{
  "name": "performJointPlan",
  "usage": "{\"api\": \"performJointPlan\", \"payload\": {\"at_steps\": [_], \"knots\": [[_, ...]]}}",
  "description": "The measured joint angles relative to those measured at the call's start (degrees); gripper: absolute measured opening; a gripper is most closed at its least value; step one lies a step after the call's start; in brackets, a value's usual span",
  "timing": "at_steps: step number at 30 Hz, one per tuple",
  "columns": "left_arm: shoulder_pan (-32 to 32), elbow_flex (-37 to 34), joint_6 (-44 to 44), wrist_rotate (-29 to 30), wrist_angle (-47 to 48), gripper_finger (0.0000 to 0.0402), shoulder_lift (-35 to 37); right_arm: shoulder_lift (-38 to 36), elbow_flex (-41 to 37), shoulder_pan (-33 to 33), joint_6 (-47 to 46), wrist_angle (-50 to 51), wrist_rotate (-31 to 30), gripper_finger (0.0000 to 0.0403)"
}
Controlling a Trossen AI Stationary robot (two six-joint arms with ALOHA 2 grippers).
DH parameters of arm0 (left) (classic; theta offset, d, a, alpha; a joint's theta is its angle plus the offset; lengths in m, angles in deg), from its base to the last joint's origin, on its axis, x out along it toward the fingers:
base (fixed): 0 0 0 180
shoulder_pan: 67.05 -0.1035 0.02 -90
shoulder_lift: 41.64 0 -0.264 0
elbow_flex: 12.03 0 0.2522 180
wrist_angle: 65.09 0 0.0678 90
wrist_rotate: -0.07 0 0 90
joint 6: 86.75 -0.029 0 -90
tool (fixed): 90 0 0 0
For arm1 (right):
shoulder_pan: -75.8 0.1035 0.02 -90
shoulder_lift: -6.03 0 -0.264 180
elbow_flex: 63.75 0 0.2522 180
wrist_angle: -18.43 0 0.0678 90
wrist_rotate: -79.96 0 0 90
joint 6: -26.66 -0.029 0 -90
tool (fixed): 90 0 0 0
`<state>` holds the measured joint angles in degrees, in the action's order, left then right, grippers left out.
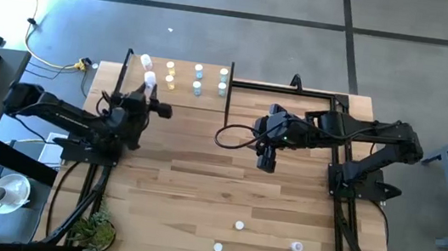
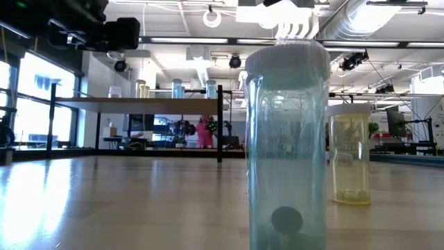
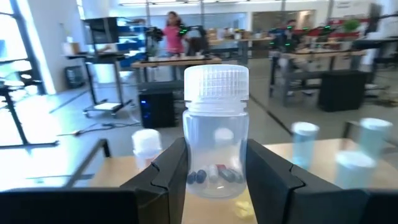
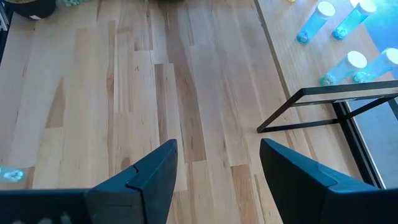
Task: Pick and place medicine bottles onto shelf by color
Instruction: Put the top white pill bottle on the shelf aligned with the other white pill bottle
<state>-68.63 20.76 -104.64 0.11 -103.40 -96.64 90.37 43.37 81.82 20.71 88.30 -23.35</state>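
Bare planks mid-table [image 1: 201,174], bottles [image 1: 197,79] crowding shelf [image 1: 210,98], black posts [image 1: 230,79] flanking

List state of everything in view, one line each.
left gripper: shut on clear bottle, capped, upright, pills inside
right gripper: open, empty, over bare table
shelf: several bottles standing on it
blue bottle: upright on table, capped
yellow bottle: upright, capped

— What carries everything?
— A light wood-plank bench [image 1: 200,183]. At the frame's upper middle stands the shelf [image 1: 182,82] bearing capped bottles [image 1: 198,79].
— And lower down?
— Three small bottles [image 1: 239,226] toward the lower right; a plant [image 1: 95,231] at lower left.
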Motion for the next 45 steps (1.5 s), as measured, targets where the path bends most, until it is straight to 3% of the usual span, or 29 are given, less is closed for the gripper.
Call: {"api": "performJointPlan", "payload": {"at_steps": [9, 15, 26, 32, 45], "knots": [[-6.5, 0.0, -4.2, 0.0, 0.0, 0.0122, 3.5, 0.0, 0.0, 0.0, 0.0, 0.0, 0.0, 0.0220], [-6.9, -0.1, -4.7, 0.0, 0.0, 0.0122, 6.3, 0.0, 0.0, 0.0, 0.0, -0.3, 0.0, 0.0220], [-6.9, -7.4, 8.5, 0.0, 0.2, 0.0122, 6.7, 0.0, 0.0, 0.0, 0.0, -0.7, 0.0, 0.0220], [-7.1, -10.1, 9.3, 0.0, 0.7, 0.0122, 6.7, 0.0, 0.0, 0.0, 0.0, -0.7, 0.0, 0.0220], [-9.5, -10.1, 14.7, 0.0, 12.0, 0.0122, 6.6, 0.0, 0.0, 0.0, 0.0, -1.6, 0.0, 0.0220]]}}
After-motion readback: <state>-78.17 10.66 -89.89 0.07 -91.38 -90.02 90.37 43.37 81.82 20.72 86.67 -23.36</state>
